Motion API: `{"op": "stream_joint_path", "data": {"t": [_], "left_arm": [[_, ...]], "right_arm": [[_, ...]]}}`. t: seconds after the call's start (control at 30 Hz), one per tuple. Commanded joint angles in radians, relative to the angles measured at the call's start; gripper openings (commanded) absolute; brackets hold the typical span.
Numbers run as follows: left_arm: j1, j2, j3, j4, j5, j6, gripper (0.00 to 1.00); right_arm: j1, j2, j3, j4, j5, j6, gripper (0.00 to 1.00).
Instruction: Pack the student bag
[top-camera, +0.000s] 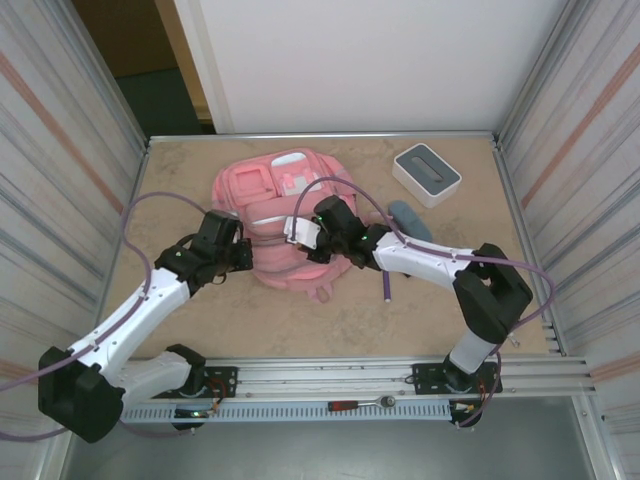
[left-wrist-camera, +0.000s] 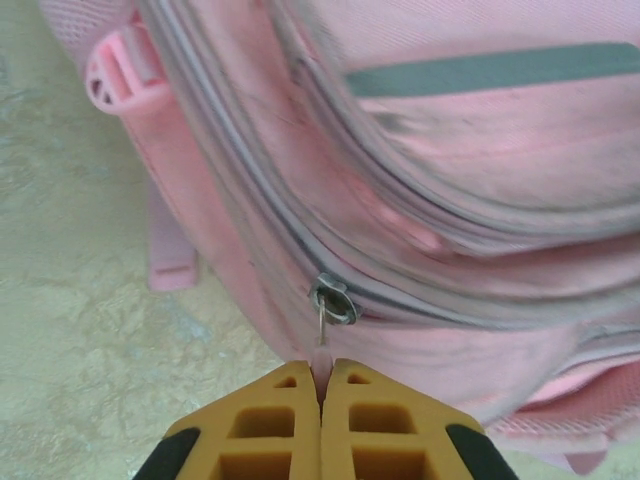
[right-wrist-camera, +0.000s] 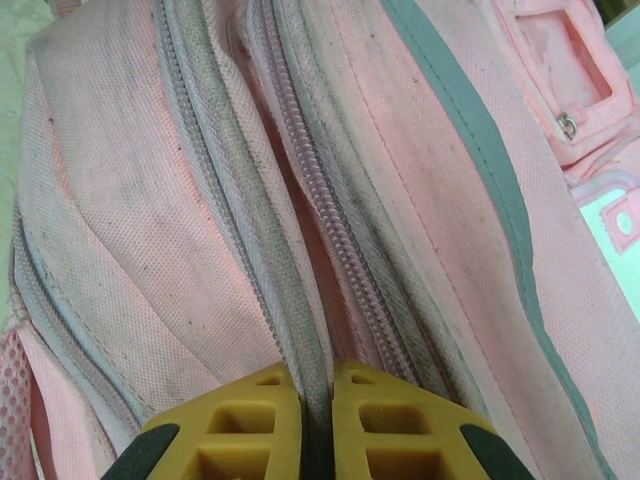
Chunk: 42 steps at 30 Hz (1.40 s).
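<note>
No writing, brand, number or sign can be read anywhere. The white patch (top-camera: 290, 159) on the student bag (top-camera: 270, 250) is too small to tell whether it carries any lettering.

There was one pink backpack (top-camera: 285, 215) on the worktop (top-camera: 330, 320). To the right of the backpack were one white-and-grey box (top-camera: 427, 173), one blue-grey oblong item (top-camera: 410, 218) and one purple pen (top-camera: 388, 285). Two claws were at the backpack: the left claw (left-wrist-camera: 322, 385) and the right claw (right-wrist-camera: 318, 385). Nearer than the backpack lay one red-handled tool (top-camera: 360, 404).
</note>
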Motion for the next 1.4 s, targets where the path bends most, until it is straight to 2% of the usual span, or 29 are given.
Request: {"op": "stream_joint_path", "data": {"t": [0.0,0.13,0.33,0.43,0.57,0.63,0.7,0.83,0.93,1.17,1.37], "left_arm": [[0.044,-0.04,-0.009,-0.079,-0.162,-0.036,0.0],[0.045,-0.073,-0.014,-0.109,-0.19,-0.044,0.0],[0.034,-0.136,-0.056,-0.116,-0.115,-0.078,0.0],[-0.015,-0.141,-0.064,-0.107,-0.109,-0.094,0.0],[-0.089,-0.105,-0.033,-0.08,-0.098,-0.099,0.0],[-0.117,-0.074,-0.015,-0.045,-0.073,-0.101,0.0],[-0.142,-0.033,0.01,-0.009,-0.057,-0.103,0.0],[-0.156,0.012,0.044,0.005,-0.073,-0.093,0.0],[-0.153,0.005,0.047,0.001,-0.08,-0.083,0.0],[-0.145,-0.013,0.041,-0.01,-0.071,-0.082,0.0],[-0.142,-0.022,0.041,-0.003,-0.055,-0.083,0.0]], "right_arm": [[-0.072,-0.062,-0.033,-0.039,0.021,-0.016,0.07],[-0.096,-0.055,-0.012,-0.038,-0.037,-0.036,0.08],[-0.069,0.035,0.099,-0.063,-0.112,-0.074,0.08],[-0.069,0.06,0.124,-0.084,-0.099,-0.097,0.08],[-0.129,0.029,0.089,-0.091,-0.069,-0.095,0.09],[-0.156,0.007,0.077,-0.098,-0.041,-0.079,0.13],[-0.161,-0.016,0.074,-0.115,-0.033,-0.064,0.22],[-0.126,-0.07,0.046,-0.114,-0.101,-0.014,0.41],[-0.082,-0.087,0.033,-0.121,-0.132,-0.001,0.47],[0.038,-0.051,0.057,-0.1,-0.147,-0.009,0.49],[0.072,0.017,0.081,-0.045,-0.087,-0.029,0.44]]}}
